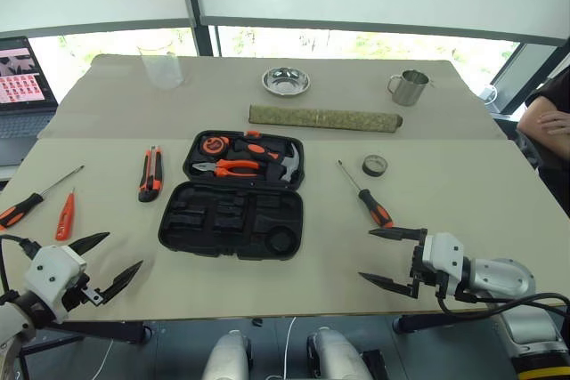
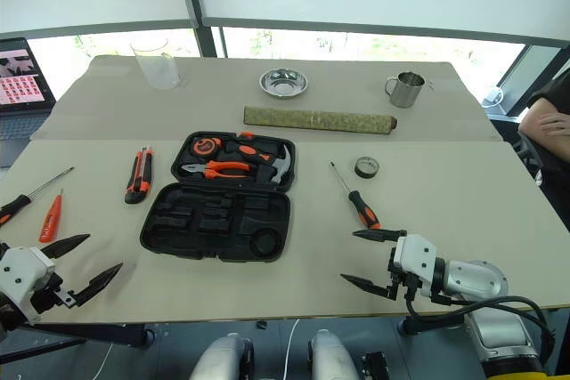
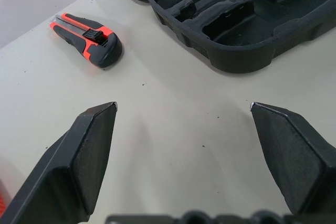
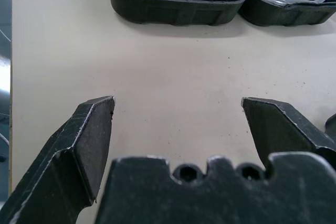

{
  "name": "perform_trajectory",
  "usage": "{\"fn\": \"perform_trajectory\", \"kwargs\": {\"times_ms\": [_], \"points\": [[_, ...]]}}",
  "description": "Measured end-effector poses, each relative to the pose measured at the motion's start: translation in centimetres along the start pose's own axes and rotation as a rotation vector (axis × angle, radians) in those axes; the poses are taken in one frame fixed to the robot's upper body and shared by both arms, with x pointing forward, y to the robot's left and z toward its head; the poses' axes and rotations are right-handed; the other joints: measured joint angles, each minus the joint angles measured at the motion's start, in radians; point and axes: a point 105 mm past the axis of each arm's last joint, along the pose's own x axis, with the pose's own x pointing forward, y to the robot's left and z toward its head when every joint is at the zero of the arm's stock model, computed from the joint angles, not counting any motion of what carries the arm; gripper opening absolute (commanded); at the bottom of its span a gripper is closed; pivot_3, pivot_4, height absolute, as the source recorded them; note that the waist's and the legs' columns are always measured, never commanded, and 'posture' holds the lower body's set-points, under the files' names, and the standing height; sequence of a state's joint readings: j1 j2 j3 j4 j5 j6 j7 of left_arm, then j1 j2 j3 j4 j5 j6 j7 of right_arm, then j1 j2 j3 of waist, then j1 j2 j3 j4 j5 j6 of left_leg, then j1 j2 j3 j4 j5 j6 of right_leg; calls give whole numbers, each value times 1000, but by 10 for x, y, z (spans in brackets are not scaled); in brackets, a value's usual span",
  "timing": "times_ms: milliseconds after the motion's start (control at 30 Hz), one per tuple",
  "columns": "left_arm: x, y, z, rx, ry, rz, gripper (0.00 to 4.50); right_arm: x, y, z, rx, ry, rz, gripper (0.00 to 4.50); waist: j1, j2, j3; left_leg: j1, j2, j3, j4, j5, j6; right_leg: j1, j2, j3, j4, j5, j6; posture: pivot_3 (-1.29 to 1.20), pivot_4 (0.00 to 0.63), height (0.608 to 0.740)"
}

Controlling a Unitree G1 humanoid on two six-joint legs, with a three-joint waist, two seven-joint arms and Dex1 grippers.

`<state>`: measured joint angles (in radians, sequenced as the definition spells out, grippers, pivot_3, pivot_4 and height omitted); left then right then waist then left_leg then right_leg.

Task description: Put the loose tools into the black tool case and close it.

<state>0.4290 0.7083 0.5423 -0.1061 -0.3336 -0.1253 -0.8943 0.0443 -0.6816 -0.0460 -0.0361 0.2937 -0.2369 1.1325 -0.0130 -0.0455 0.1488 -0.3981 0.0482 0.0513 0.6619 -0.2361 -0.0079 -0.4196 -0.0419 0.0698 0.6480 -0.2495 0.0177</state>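
Note:
The black tool case (image 1: 232,218) lies open at the table's middle, its near half showing bare recesses, its far half holding pliers, a hammer and a tape measure. Left of it lies the utility knife (image 1: 150,173). Further left are a long screwdriver (image 1: 34,198) and the small orange tester screwdriver (image 1: 65,216). To the right of the case lie a second long screwdriver (image 1: 366,196) and a dark tape roll (image 1: 375,165). My left gripper (image 1: 105,262) hovers open at the front left edge, empty. My right gripper (image 1: 390,256) stands open near the front right edge, just below the second screwdriver.
On the far part of the table stand a clear glass (image 1: 161,65), a metal bowl (image 1: 286,81), a metal mug (image 1: 409,87) and a long green roll (image 1: 323,117). A laptop (image 1: 21,86) sits at far left. A person's arm (image 1: 545,118) rests at the right edge.

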Motion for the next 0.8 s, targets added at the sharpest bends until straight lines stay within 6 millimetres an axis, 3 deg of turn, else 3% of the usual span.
{"fn": "perform_trajectory", "kwargs": {"times_ms": [100,267,433,533,633,700,800], "points": [[0,3,0,-31,-5,23,4344,2,-1,3,6,-24,-3,4494,0,0,0,0,0,0,0,0,0,0,0,0,0,0,0,0,150,740],[-28,29,-10,-242,-31,304,4344,34,-2,66,41,-377,10,4494,-23,0,0,0,3,-2,0,0,0,-1,2,0,1,0,0,0,150,740],[-80,23,-50,-444,60,595,4344,49,-6,113,29,-601,4,4494,-28,-2,-1,0,2,-3,0,-1,0,0,-1,-1,1,0,0,0,150,740],[-103,25,-63,-556,68,736,4344,55,-5,123,29,-651,1,4494,-12,-6,-4,0,2,-4,0,-1,0,0,-1,-2,1,0,0,0,150,740],[-114,39,-62,-623,23,831,4344,57,-3,126,35,-664,-6,4494,2,-8,-5,1,1,-4,0,0,0,1,-1,-2,2,0,0,0,150,740],[-113,58,-57,-636,2,853,4344,57,-2,127,28,-660,-6,4494,7,-11,-7,1,1,-3,0,0,0,1,0,-3,2,0,0,0,150,740],[-100,102,-42,-586,13,840,4344,57,-1,128,19,-654,-5,4494,12,-14,-9,4,1,-3,0,1,0,3,1,-5,2,1,-2,0,150,740]]}}
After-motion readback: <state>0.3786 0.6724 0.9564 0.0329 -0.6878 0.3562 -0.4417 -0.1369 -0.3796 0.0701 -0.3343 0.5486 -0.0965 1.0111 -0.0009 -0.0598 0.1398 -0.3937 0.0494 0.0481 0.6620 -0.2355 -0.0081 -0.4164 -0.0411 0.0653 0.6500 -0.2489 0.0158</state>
